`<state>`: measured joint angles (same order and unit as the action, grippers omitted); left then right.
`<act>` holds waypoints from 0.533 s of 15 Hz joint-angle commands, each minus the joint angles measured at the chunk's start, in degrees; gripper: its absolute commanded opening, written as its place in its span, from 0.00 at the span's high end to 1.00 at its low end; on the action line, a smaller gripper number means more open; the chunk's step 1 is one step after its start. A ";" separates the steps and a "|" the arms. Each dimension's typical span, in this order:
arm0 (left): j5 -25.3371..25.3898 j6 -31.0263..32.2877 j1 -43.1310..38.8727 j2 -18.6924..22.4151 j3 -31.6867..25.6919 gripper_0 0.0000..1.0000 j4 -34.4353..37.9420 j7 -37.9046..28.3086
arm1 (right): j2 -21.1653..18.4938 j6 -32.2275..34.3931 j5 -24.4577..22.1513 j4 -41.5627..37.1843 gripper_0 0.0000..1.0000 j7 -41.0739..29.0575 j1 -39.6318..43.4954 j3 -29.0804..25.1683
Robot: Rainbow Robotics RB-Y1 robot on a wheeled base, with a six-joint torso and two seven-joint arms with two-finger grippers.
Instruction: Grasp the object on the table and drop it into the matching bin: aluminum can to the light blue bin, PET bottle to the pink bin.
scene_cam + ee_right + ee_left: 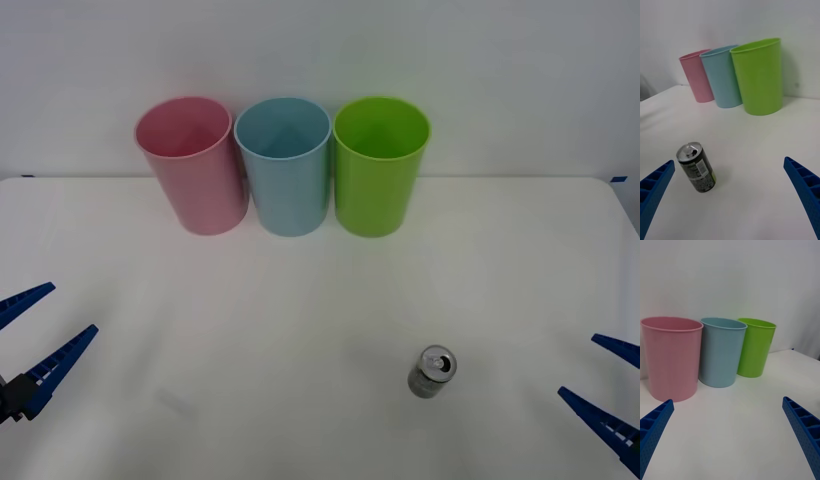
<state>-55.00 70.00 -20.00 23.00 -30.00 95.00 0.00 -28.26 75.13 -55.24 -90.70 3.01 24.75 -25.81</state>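
A small silver-grey aluminum can (pixel 432 371) (pixel 696 167) stands upright on the white table (pixel 300 330), front right of centre, its pull-tab top showing. At the back stand the pink bin (pixel 192 165) (pixel 698 75) (pixel 670 357) and, beside it, the light blue bin (pixel 285 165) (pixel 723 77) (pixel 720 351). My right gripper (pixel 606 385) (pixel 730 198) hovers open at the right edge, to the right of the can and apart from it. At the left edge my left gripper (pixel 38 330) (pixel 728 438) is open, holding nothing.
A lime green cup (pixel 380 165) (pixel 759 75) (pixel 754 347) stands right of the light blue bin, the three touching in a row near the table's far edge. A white wall rises behind them.
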 commanded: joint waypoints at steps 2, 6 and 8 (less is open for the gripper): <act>0.00 0.00 0.00 0.00 0.00 0.00 0.00 0.00 | 0.05 4.59 -1.45 5.44 0.00 3.84 -2.08 0.50; 0.00 0.00 0.00 0.00 0.00 0.00 0.00 0.00 | 0.05 4.68 -3.30 8.69 0.00 14.21 -2.60 2.26; 0.00 0.00 0.00 0.00 0.00 0.00 0.00 0.00 | 0.05 4.50 -3.30 10.45 0.00 17.73 -3.48 3.84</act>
<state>-55.00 70.00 -20.00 23.00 -30.00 95.00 0.00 -28.22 79.72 -58.51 -81.06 19.43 21.68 -22.63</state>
